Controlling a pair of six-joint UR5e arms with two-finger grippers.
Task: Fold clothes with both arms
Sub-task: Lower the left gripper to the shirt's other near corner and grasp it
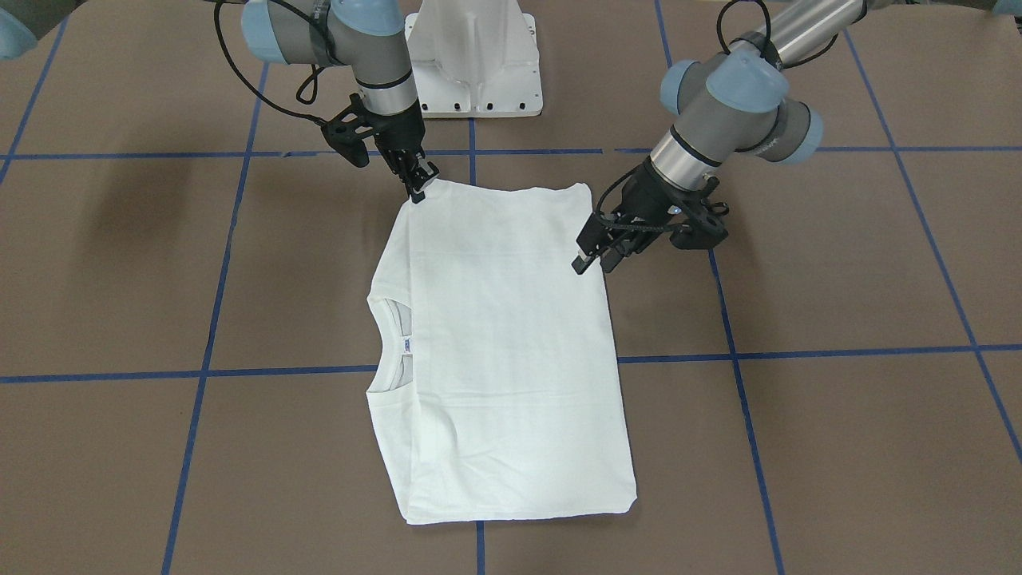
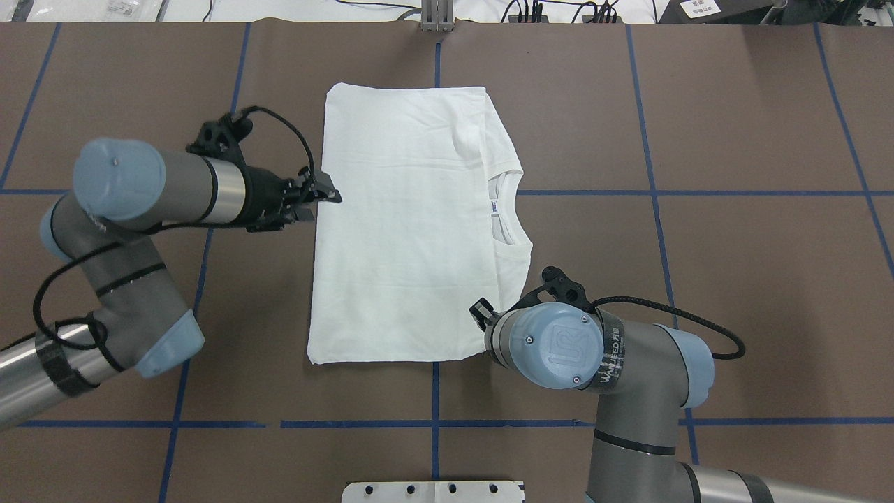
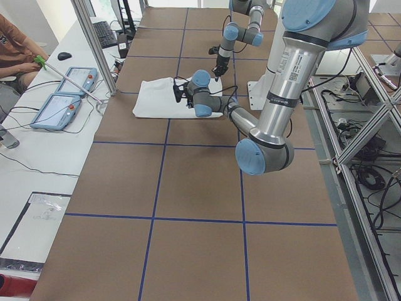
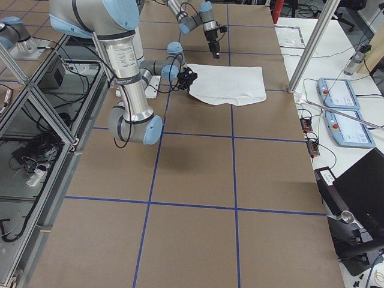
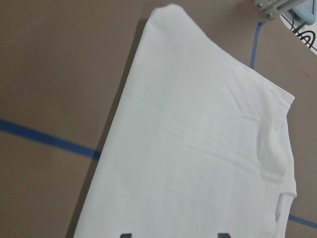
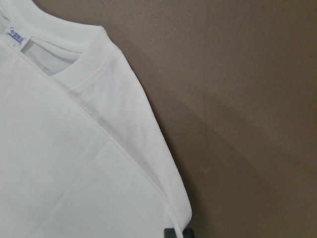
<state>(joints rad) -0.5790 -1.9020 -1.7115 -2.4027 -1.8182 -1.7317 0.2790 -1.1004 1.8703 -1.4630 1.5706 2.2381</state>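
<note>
The white T-shirt [image 1: 503, 335] lies folded into a flat rectangle on the brown table, sleeves tucked in. Its collar and neck tag [image 1: 407, 345] are at one long edge, also seen from overhead [image 2: 494, 207]. No black text shows. My right gripper [image 1: 419, 190] is shut on the shirt's near collar-side corner; the right wrist view shows the fingertips [image 6: 171, 232] pinched together at that corner. From overhead the wrist hides it. My left gripper [image 1: 589, 262] is open, at the shirt's opposite long edge [image 2: 328, 197]. Its spread fingertips [image 5: 126, 234] frame the cloth.
The white pedestal base [image 1: 475, 60] stands behind the shirt between the arms. Blue tape lines [image 2: 698, 193] grid the table. Beyond the far edge a desk holds tablets [image 3: 62, 94], with a metal post [image 3: 94, 50] and an operator beside it.
</note>
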